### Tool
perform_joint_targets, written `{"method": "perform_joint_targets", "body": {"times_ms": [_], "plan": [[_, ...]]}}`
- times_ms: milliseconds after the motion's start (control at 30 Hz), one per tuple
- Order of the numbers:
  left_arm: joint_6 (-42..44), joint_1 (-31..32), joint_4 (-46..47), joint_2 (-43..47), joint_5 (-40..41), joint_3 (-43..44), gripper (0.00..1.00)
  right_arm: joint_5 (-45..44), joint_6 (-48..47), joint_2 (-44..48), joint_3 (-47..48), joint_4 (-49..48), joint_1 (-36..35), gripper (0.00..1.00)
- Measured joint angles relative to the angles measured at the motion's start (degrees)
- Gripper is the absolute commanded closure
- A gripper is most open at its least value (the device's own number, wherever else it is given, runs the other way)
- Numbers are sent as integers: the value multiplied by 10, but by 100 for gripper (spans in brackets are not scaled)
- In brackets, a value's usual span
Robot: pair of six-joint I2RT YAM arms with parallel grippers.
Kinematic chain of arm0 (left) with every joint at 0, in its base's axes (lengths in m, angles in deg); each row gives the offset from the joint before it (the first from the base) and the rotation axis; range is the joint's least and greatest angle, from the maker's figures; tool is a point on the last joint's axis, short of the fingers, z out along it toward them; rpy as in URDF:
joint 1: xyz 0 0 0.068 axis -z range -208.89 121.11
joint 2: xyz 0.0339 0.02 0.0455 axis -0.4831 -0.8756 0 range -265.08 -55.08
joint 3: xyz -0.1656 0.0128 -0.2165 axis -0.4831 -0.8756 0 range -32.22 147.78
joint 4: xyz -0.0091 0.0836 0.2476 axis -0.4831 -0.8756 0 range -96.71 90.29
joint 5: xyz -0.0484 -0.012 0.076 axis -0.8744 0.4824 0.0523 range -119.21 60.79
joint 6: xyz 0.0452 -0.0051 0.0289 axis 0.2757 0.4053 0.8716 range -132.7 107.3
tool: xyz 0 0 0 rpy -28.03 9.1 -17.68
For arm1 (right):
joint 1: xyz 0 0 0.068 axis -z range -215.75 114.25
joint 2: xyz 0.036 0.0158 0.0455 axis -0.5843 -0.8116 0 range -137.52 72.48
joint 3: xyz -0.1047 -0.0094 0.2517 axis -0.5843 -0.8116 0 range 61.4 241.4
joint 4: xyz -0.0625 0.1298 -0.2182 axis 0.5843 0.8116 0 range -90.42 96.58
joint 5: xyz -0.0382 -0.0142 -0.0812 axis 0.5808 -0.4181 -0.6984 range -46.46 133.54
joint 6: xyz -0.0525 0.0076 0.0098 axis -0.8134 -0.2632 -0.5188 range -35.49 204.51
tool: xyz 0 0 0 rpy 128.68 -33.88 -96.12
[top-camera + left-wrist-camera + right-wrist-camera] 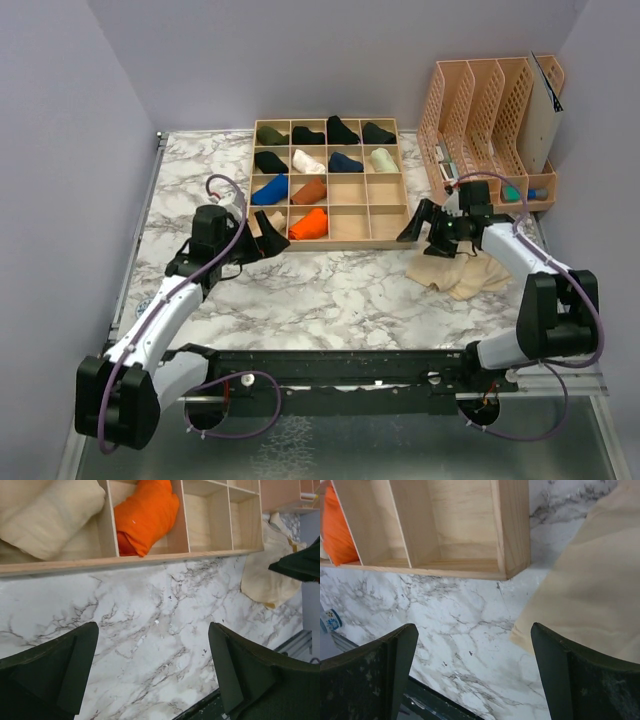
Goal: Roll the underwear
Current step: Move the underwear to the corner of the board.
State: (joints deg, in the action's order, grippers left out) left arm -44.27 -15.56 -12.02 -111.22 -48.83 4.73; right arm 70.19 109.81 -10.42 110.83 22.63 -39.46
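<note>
The left pincer (262, 245) is hanging with its dark, wedge-shaped fingers (70, 670) spread wide and gripping nothing, only veined white marble tabletop (150, 645) showing between them. Just ahead of it, the front wall of a pale wooden grid organiser (125, 562) is running across. In the compartment straight beyond that wall an orange cloth roll (147, 515) is sitting, soft and rounded. A plump cream roll (45, 520) is filling the cell next to it.

The right pincer (428, 238) is also standing wide and holding nothing, its scuffed black fingers (385, 675) framing bare marble. The organiser's front corner is sitting just ahead of it, with smooth, bare plywood cells beyond.

The beige underwear (460, 272) is lying crumpled and loose on the marble, right beside and partly beneath the right pincer, toward the table's near edge. From the right wrist it is showing as a flat, matte, fine-woven sheet (590, 580) reaching under one finger's side. It is well apart from the left pincer, far off to its side (265, 575).

Behind the right pincer a peach perforated plastic file rack (480, 110) is standing upright.
</note>
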Motion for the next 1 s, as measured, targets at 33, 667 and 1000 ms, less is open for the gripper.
{"method": "perform_joint_targets", "body": {"times_ms": [33,667,1000], "plan": [[-5,4,4,-14,-10,0,1,-3,-5,-4,12,6,0,0],[-25,136,34,-133,-24,16,1,-278,-19,28,56,117,-3,27],[-38,141,50,-134,-23,5,1,-259,-13,64,9,150,-3,38]]}}
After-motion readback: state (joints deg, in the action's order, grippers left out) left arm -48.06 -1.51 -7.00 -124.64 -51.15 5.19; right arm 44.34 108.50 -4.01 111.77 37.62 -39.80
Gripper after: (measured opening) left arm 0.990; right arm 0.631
